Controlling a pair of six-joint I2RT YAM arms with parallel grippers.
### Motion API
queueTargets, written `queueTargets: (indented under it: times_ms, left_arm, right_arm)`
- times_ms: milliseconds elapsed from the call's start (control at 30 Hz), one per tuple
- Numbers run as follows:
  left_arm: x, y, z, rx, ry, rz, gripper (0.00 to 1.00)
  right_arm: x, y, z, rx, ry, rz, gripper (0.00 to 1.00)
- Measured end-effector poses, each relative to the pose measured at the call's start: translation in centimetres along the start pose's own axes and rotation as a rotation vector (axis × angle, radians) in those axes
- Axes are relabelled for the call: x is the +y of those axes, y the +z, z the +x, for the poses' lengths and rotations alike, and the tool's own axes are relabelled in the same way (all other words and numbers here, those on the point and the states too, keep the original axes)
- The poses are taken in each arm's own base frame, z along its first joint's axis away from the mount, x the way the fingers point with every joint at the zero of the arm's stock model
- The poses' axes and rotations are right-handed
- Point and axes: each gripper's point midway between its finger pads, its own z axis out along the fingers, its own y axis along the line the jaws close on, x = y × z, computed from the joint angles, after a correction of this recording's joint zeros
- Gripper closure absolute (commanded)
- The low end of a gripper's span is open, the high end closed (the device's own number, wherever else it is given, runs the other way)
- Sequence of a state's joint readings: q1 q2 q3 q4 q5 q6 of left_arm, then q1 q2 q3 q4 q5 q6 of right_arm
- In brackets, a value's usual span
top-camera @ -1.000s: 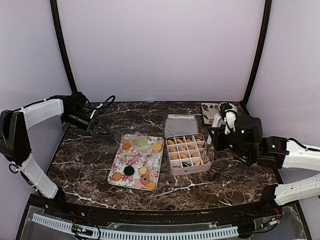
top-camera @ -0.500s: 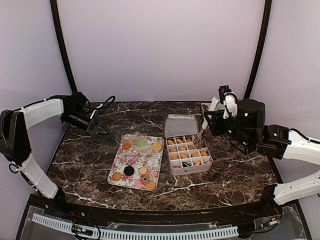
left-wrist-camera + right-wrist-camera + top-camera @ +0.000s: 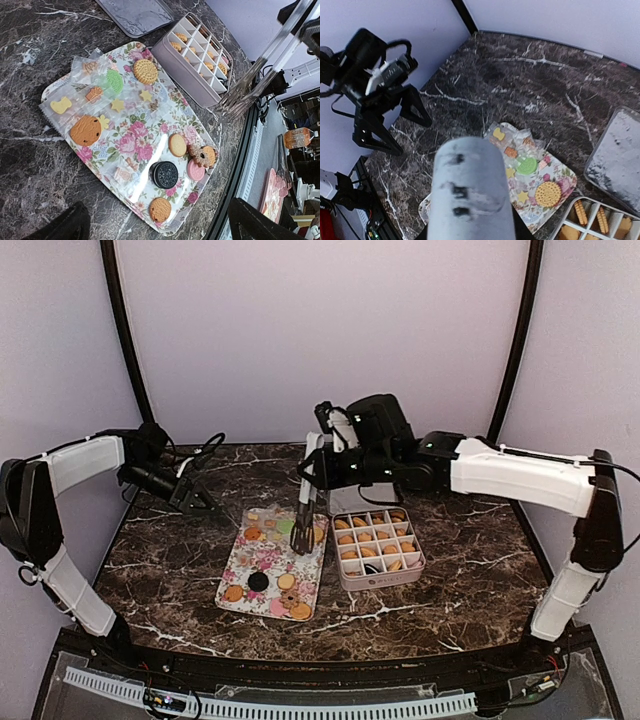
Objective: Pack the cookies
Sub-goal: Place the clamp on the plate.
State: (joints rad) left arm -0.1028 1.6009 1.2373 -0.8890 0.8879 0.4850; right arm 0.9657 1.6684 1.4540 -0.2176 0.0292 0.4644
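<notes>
Above the flower-patterned rectangular tray [image 3: 268, 558], we grip long metal tongs [image 3: 304, 505] in our right end effector [image 3: 318, 465] to pinch small tan cookies [image 3: 145, 71]; left end effector [image 3: 205, 505] gapes empty.

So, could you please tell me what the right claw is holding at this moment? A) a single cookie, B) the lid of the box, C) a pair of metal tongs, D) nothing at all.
C: the right claw is closed on the upper end of the metal tongs, which hang down from it, tips lowest.
</notes>
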Motion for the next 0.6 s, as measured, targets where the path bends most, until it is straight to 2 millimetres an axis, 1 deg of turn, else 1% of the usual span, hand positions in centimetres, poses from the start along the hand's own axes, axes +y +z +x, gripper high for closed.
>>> queueTargets:
  times_ms: [100,167,267,333,400,467,600]
  left_arm:
    - [0.7,-0.4,0.1,-0.006,-0.017,-0.014,0.01]
    - [0.9,-0.6,0.1,-0.01,-0.023,-0.021,0.01]
    - [1.0,-0.7,0.2,-0.011,-0.025,-0.024,0.01]
    - [1.1,-0.7,0.2,-0.011,-0.026,-0.025,0.01]
    - [1.1,-0.6,0.4,-0.009,-0.03,-0.024,0.01]
    - [1.2,-0.5,0.7,-0.004,-0.038,-0.022,0.01]
    - [1.3,-0.3,1.1,0.005,-0.046,-0.022,0.01]
  right_arm:
    - [0.4,4.6,2.4,0.134,0.025,-0.022,0.72]
    - [0.3,7.6,4.6,0.223,0.047,-0.032,0.72]
    - [-0.3,10.8,7.6,0.33,0.078,-0.02,0.7]
    - [-0.3,12.8,8.1,0.351,0.099,-0.02,0.66]
    - [-0.4,14.1,8.2,0.368,0.12,-0.015,0.6]
    - [-0.6,15.2,8.4,0.382,0.138,-0.003,0.5]
    - [-1.6,16.4,9.9,0.414,0.174,0.039,0.43]
